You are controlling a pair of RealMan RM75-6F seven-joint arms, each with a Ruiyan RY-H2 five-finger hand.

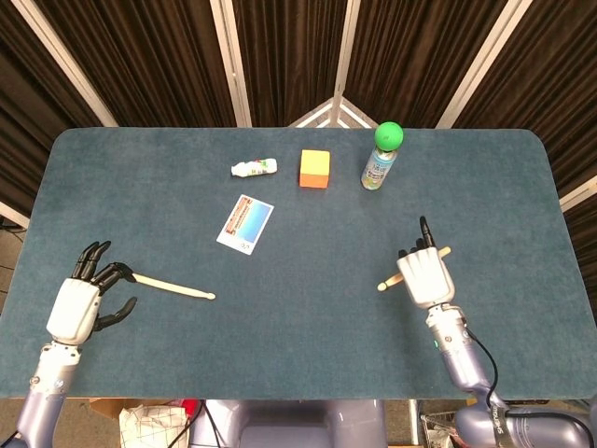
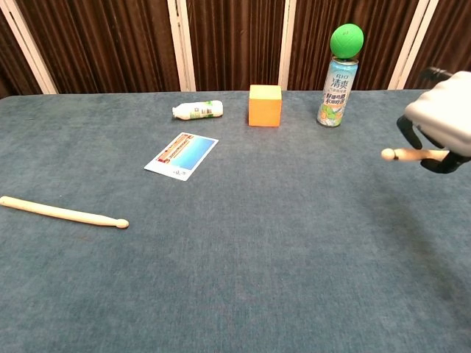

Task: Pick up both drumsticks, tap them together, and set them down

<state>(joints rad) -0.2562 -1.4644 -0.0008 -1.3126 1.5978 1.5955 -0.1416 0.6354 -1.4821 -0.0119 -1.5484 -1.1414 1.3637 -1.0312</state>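
One wooden drumstick [image 1: 174, 287] lies flat on the blue table [image 1: 308, 317] at the near left; it also shows in the chest view as a drumstick [image 2: 62, 212] with its tip pointing right. My left hand [image 1: 82, 303] hovers just left of its butt end, fingers spread and holding nothing; the chest view does not show this hand. My right hand [image 1: 424, 273] grips the second drumstick [image 1: 384, 283] at the near right. In the chest view this right hand [image 2: 440, 121] holds the drumstick [image 2: 401, 154] roughly level above the table, tip pointing left.
Along the far middle of the table are a small white bottle [image 1: 254, 168] on its side, an orange cube [image 1: 314, 169] and a drink can with a green ball on top. A printed card [image 1: 245, 223] lies flat left of centre.
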